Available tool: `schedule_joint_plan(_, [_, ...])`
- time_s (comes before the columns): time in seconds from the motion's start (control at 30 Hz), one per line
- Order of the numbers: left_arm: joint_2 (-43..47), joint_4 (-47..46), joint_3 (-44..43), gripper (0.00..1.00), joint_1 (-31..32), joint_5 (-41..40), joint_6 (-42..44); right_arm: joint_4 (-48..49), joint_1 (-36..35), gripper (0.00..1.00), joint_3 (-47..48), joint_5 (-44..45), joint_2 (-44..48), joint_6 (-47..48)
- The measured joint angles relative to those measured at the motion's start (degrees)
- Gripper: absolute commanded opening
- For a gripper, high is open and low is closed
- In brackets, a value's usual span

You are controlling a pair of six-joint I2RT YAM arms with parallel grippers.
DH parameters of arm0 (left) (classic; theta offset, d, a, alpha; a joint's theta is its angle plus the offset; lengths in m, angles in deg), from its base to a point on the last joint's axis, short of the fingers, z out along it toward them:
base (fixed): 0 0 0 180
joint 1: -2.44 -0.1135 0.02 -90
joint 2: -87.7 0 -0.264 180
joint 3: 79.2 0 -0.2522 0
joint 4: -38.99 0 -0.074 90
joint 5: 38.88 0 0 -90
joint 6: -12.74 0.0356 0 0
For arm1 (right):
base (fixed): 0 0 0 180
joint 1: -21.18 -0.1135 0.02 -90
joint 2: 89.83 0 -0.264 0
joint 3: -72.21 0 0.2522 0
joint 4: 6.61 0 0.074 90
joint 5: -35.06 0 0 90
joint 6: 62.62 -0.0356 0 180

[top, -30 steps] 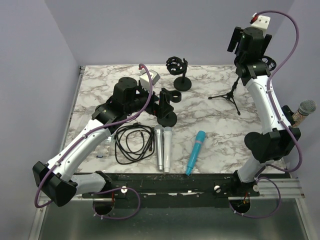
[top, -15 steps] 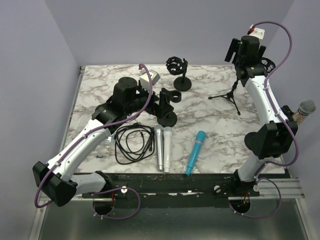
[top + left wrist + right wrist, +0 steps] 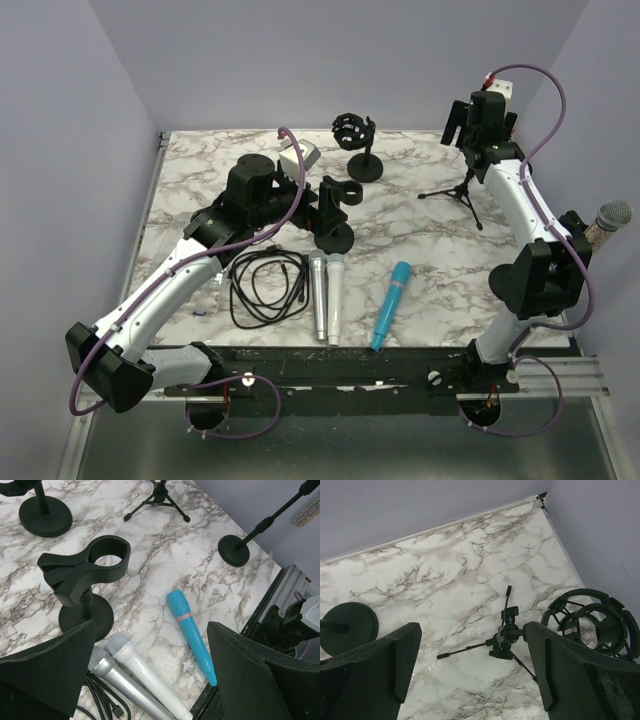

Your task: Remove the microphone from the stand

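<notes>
Since a second ago the right arm (image 3: 520, 195) has swung down from high against the back wall, and its wrist now hangs lower over the rear right of the counter (image 3: 420, 240); nothing else has shifted. The microphone (image 3: 613, 218), with a silver mesh head and a glittery body, is at the far right edge of the overhead view, head up on its stand (image 3: 234, 550). The left wrist camera shows that stand's round black base resting on the counter near the right edge, with a thin pole slanting up to the microphone. The right jaws are spread wide and grip nothing, well apart from the microphone; their camera looks down on a small black tripod (image 3: 503, 642) with a shock mount (image 3: 592, 622) near it. The left arm (image 3: 180, 270) reaches toward the middle of the counter, and the left jaws are likewise spread wide and grip nothing, near a clip stand (image 3: 82, 575) with a ring-shaped clip. Toward the near edge lie a blue mic (image 3: 191, 635), two pale mics (image 3: 135, 672) side by side, and a coiled black cable (image 3: 265, 285).
</notes>
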Motion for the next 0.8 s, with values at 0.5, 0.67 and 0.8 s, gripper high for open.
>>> schedule_joint_plan(0.5, [-0.2, 0.0, 0.0, 0.96, 0.0, 0.0, 0.0, -8.6, 0.0, 1.0, -2.9, -14.0, 3.3, -7.0])
schedule_joint_plan(0.67, [-0.2, 0.0, 0.0, 0.95, 0.0, 0.2, 0.0, -13.2, 0.0, 1.0, -4.3, -19.2, 7.0, -8.5])
schedule_joint_plan(0.8, [-0.2, 0.0, 0.0, 0.95, 0.0, 0.5, 0.0, -15.6, 0.0, 1.0, -4.9, -21.1, 10.4, -8.7])
